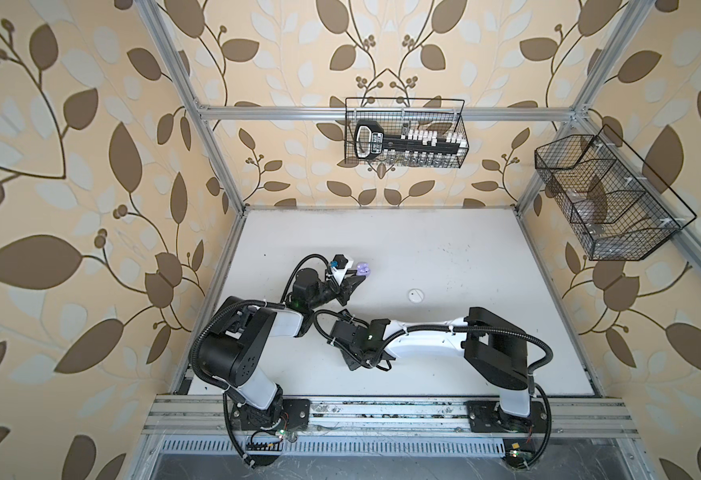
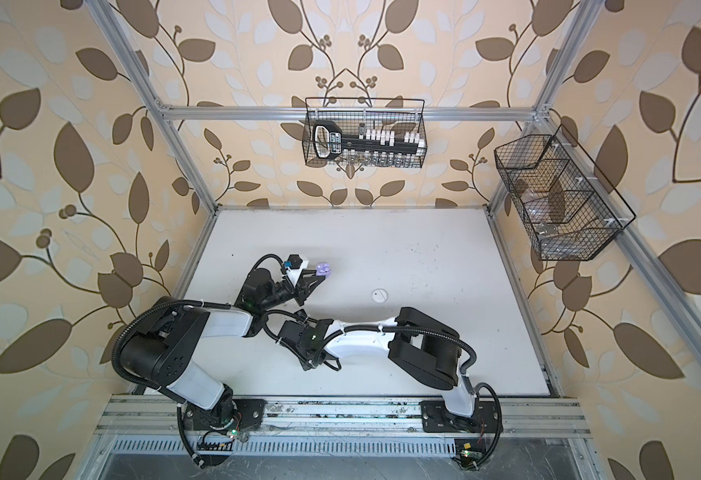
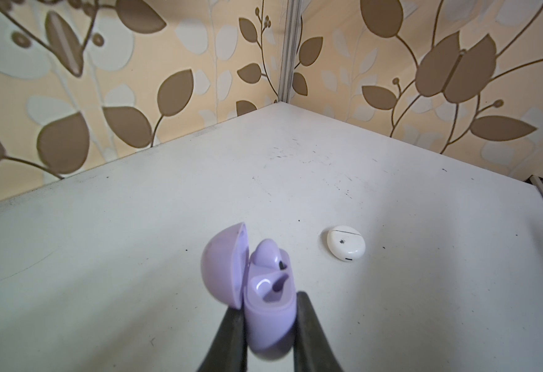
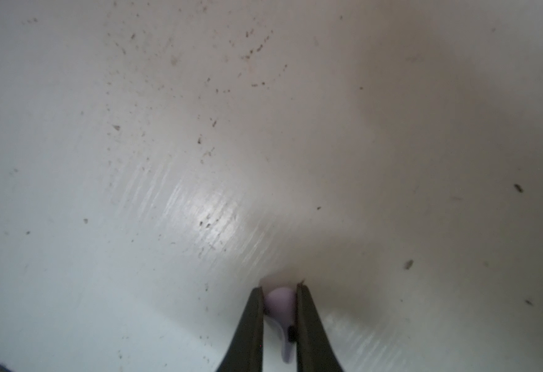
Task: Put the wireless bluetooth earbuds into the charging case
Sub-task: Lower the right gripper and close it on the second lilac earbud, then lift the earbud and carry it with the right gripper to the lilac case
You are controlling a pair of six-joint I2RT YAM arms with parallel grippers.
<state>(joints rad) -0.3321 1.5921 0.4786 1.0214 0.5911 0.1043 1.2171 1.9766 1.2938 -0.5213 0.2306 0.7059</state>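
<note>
Nearest the bases, a lilac earbud (image 4: 280,306) is being pinched low over the table (image 4: 167,128) by the right gripper (image 4: 281,288). Its jaws are being pressed to the 2 sides of the bulb, with the stem trailing back between them. The piece is being judged light, stiff, glossy and apt to squirt out, so a gentle hold across the bulb, not the thin stem, is being favoured. Further out, the open lilac case (image 3: 263,325) is being clamped at its base by the left gripper (image 3: 267,302), its lid swung aside. 1 seated earbud (image 3: 265,252) is being carried in the slot farther from the fingers, and the nearer slot is being left empty. Beyond, a shut white case (image 3: 346,243) is being left untouched on the table. Being counted: 2 earbuds, both lilac, with 0 white ones in view, and 2 cases. Farthest, 2 wire baskets (image 1: 407,133) are being carried on the frame.
</note>
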